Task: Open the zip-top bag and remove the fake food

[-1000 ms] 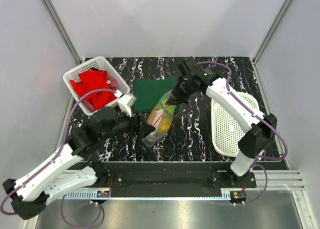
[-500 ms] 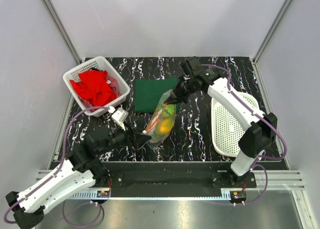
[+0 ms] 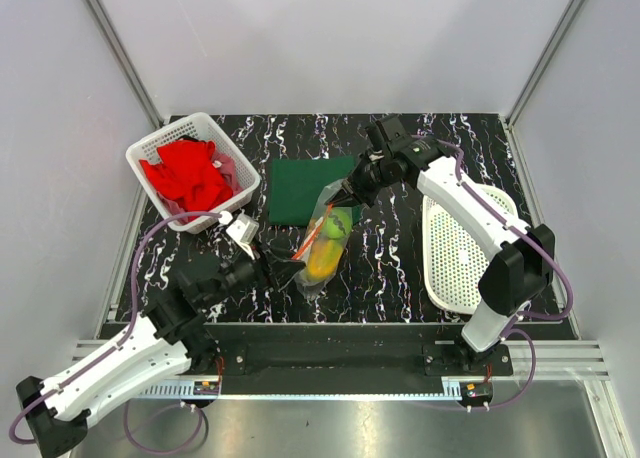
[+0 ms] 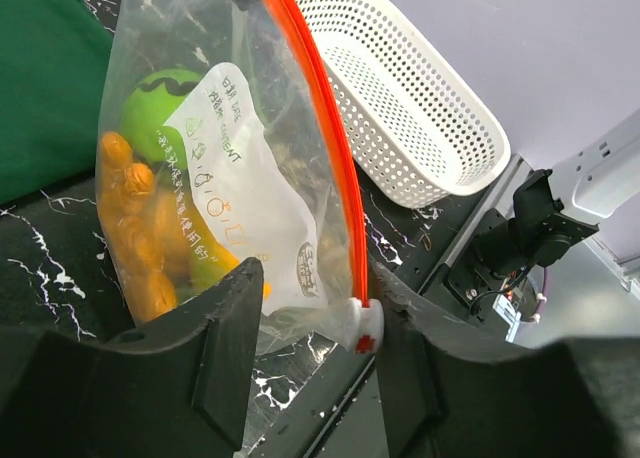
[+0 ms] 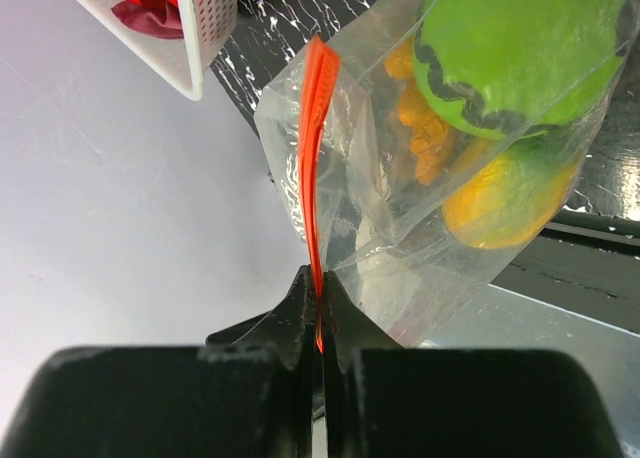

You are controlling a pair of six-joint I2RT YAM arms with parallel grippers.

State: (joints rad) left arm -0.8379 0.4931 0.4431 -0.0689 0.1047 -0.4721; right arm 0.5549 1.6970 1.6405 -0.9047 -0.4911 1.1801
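The right gripper (image 3: pixel 346 190) is pinched tight, its arm stretched forward. The left gripper (image 3: pixel 284 269) is held up in the air, fingers spread apart.

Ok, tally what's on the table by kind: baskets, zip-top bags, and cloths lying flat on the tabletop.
Baskets: 2, the left basket and the right basket
Bags: 1, the zip-top bag
Flat cloths: 1, the dark green cloth
Total: 4

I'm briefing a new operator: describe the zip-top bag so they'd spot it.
On the black marbled table, look just nearer than the dark green cloth. The zip-top bag is there, pinched by the right gripper: the only clear crinkly plastic, edged with an orange-red zip strip.
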